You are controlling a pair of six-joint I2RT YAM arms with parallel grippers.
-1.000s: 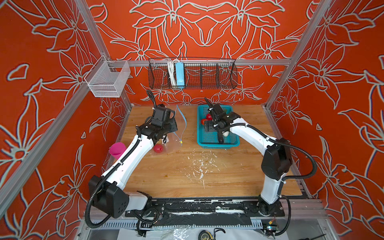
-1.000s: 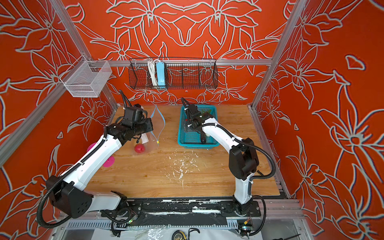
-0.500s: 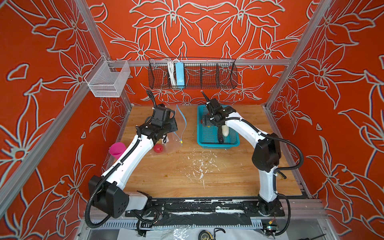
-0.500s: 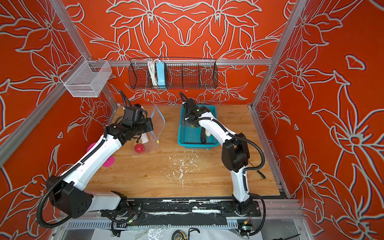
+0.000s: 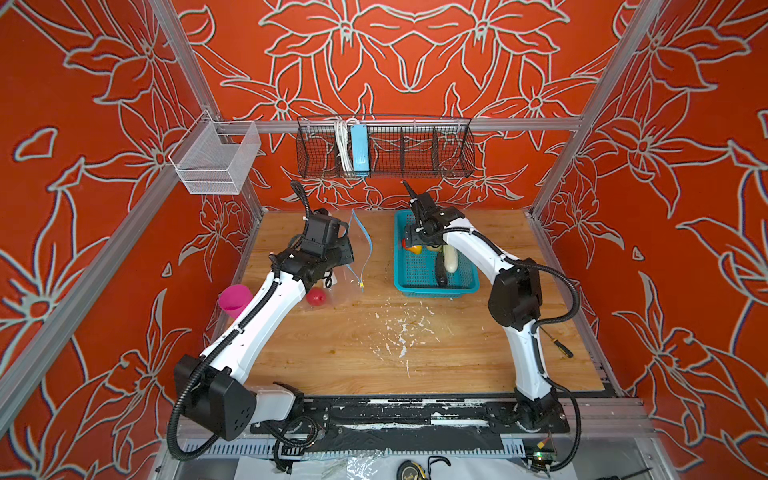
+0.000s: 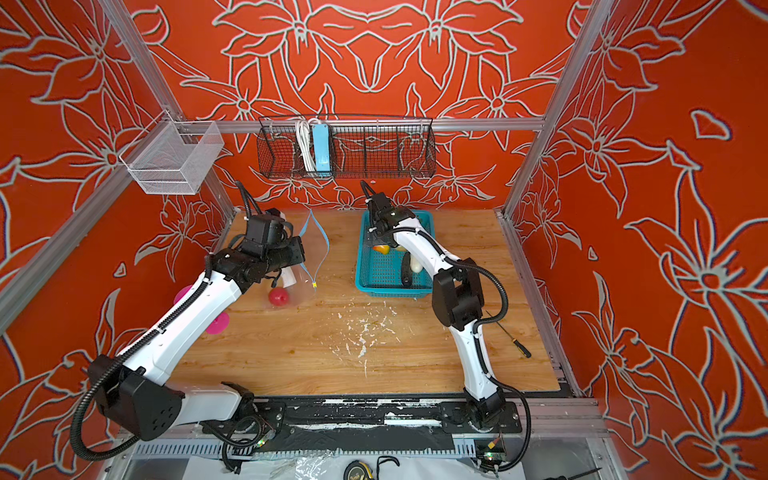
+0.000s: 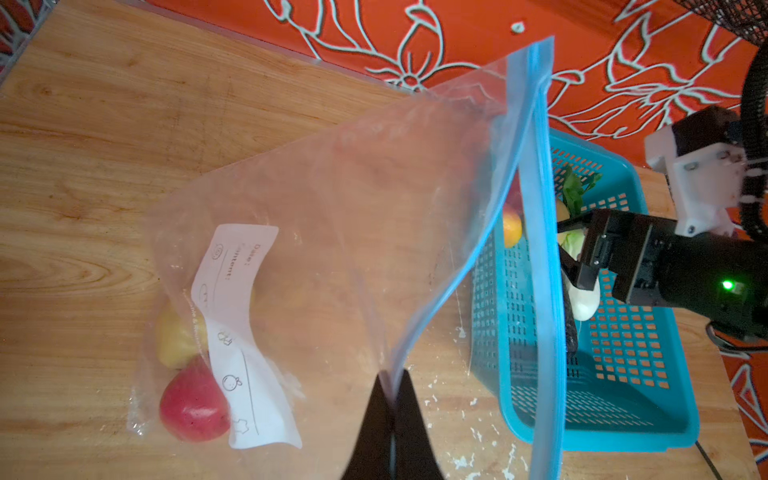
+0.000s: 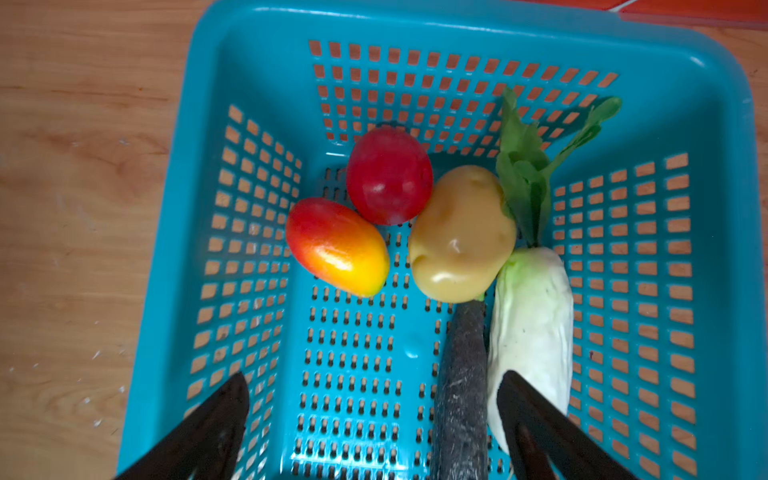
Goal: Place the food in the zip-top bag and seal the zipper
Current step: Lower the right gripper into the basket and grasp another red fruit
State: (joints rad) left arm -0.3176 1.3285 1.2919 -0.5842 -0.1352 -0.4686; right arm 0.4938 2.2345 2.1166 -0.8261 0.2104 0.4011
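My left gripper point(image 7: 390, 376) is shut on the edge of the clear zip-top bag point(image 7: 332, 216) and holds its mouth up off the table. The blue zipper point(image 7: 540, 249) hangs open, its yellowish slider point(image 5: 360, 285) at the low end. A red apple point(image 7: 193, 409) and a tan potato point(image 7: 174, 336) lie inside the bag. My right gripper point(image 8: 372, 376) hovers open in the teal basket point(image 8: 183, 208), nothing between its fingers. More food lies ahead of it: a red apple point(image 8: 388, 176), a red-yellow fruit point(image 8: 336, 247), a potato point(image 8: 461, 235), a white radish point(image 8: 530, 316) and a dark eggplant point(image 8: 461, 374).
A pink cup point(image 5: 235, 300) stands at the table's left edge beside my left arm. A screwdriver point(image 5: 559, 347) lies at the right edge. White flecks point(image 5: 395, 332) dot the wood. A black wire rack point(image 5: 384, 151) and a white mesh bin point(image 5: 216, 160) hang on the rail.
My right gripper has moved toward the back of the basket, and its elbow has swung inward. The left arm and the bag have stayed put.
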